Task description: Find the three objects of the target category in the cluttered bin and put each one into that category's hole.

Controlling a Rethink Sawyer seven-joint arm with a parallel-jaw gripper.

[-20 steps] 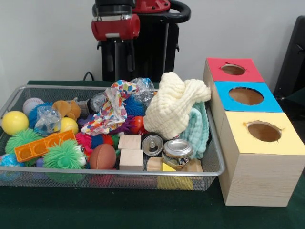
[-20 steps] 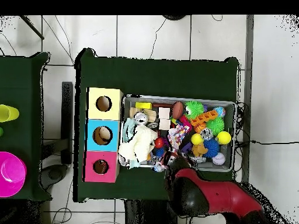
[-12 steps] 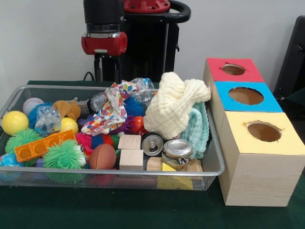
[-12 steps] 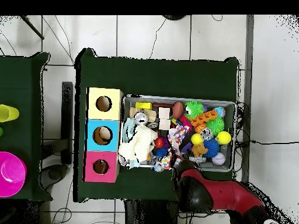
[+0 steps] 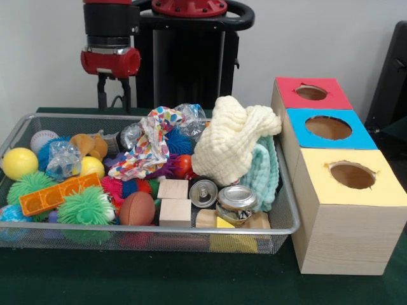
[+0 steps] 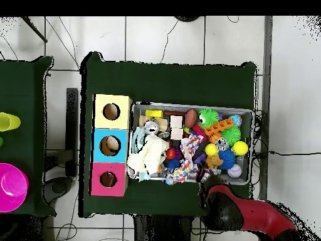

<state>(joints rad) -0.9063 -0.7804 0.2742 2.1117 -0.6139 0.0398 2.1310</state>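
Wire bin (image 5: 289, 219) packed wall to wall: the cream cloth (image 5: 232, 143) heaps highest at the end beside the box (image 5: 337, 190), with a patterned cloth (image 5: 147, 147) mounded mid-bin. Balls, blocks and cans lie lower, open from above. The box's three holes are unobstructed.

- Wire bin (image 5: 289, 222): silver mesh, on a dark green table (image 5: 191, 279).
- Box (image 5: 337, 235): pale wood sides; top panels red (image 5: 311, 93), blue (image 5: 328, 128) and yellow (image 5: 351, 176).
- Large cloth (image 5: 232, 143): cream, over a mint-green cloth (image 5: 267, 171).
- Rag (image 5: 149, 146): white with multicoloured spots.
- Spiky balls (image 5: 86, 206): bright green; another (image 5: 180, 142) blue.
- Smooth balls (image 5: 19, 162) by the bin's left edge: yellow.
- Baseball (image 5: 43, 138): white with red stitching.
- Brick (image 5: 58, 194): orange.
- Football (image 5: 137, 208): brown.
- Blocks (image 5: 173, 189): pale wood.
- Cans (image 5: 236, 198): silver.
- Arm (image 5: 109, 60): red and black.
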